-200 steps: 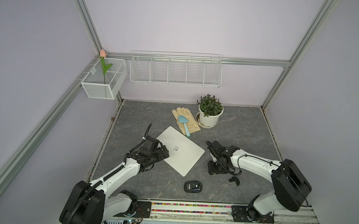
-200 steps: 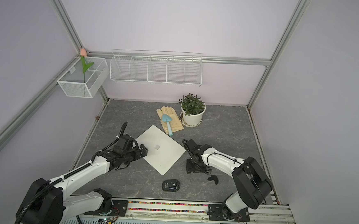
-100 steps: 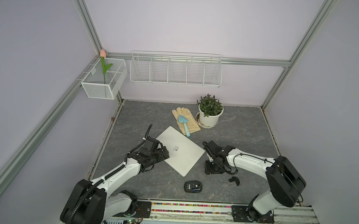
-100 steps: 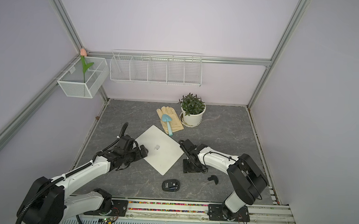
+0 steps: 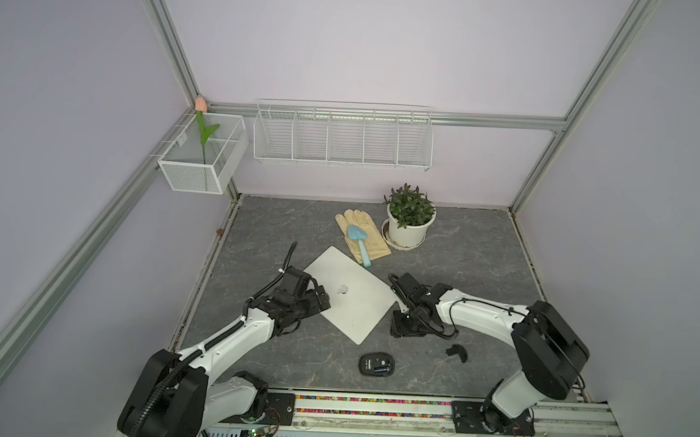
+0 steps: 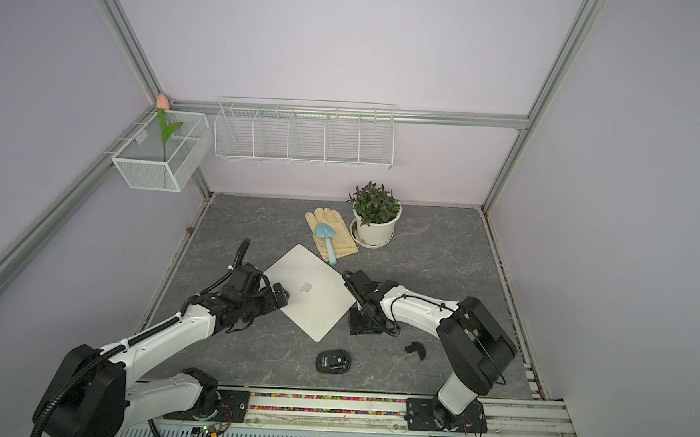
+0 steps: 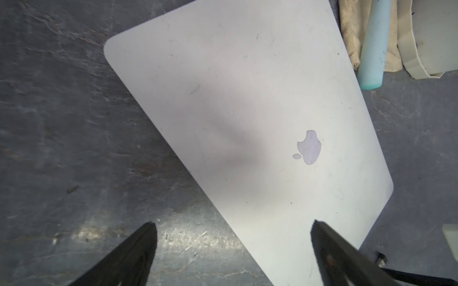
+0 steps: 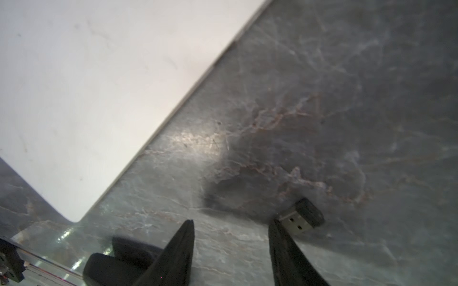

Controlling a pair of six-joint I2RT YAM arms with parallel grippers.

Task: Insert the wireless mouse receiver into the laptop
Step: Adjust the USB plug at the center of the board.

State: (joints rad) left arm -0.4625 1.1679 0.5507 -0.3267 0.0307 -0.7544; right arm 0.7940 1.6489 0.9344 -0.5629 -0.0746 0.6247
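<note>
Update: vs a sec ago the right gripper point(image 5: 401, 326) has slid in closer to the laptop point(image 5: 347, 296) side edge; left gripper point(image 7: 233, 225), mouse point(image 5: 377, 363) and its cover piece point(image 5: 456, 353) sit where they were. Both wrist cams show the receiver point(image 8: 302, 219): lying on the table point(image 8: 347, 99), just outside one finger point(image 8: 282, 247), nothing btw the parted jaws. Left wrist cam shows left jaws wide apart, empty, straddling the lid's edge. Both top views: mouse belly-up near the front rail point(image 5: 370, 404), cover well apart. Only marking I can read is the apple logo point(image 7: 308, 147) on the lid
</note>
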